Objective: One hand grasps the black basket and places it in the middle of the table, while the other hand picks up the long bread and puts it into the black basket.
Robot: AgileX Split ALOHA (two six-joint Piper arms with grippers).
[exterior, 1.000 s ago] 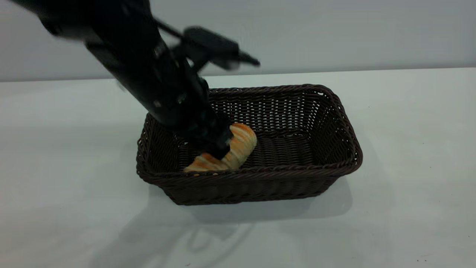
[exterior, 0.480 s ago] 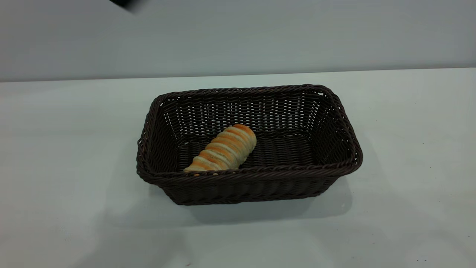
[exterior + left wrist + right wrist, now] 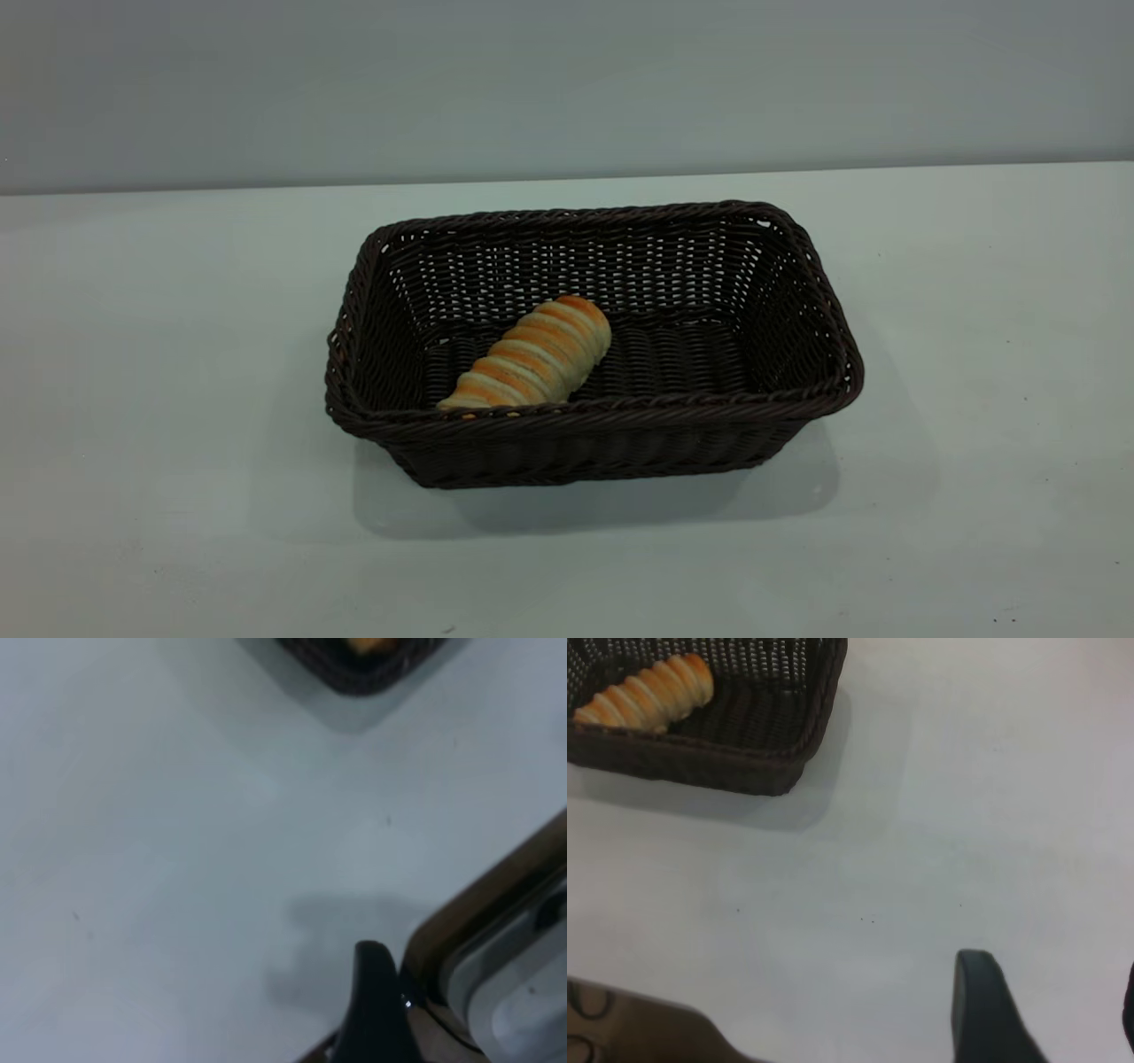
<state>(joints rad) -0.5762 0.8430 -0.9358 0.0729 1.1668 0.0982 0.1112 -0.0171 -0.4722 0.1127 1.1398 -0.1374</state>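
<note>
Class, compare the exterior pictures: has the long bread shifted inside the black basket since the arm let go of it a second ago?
No. The long bread lies at the same slant, its tapered end at the near rim of the black basket, which sits unmoved on the table.

Our left hand (image 3: 379,1001) hangs above the counter (image 3: 177,859) near one edge. Our right hand (image 3: 1054,997) hovers near another edge, fingers (image 3: 982,1010) spread apart.

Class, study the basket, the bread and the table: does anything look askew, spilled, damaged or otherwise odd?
Nothing stands out. The black basket sits upright and whole on the table. The long bread lies inside it, slanted across the floor with one end against the near wall. No crumbs or spills show.
</note>
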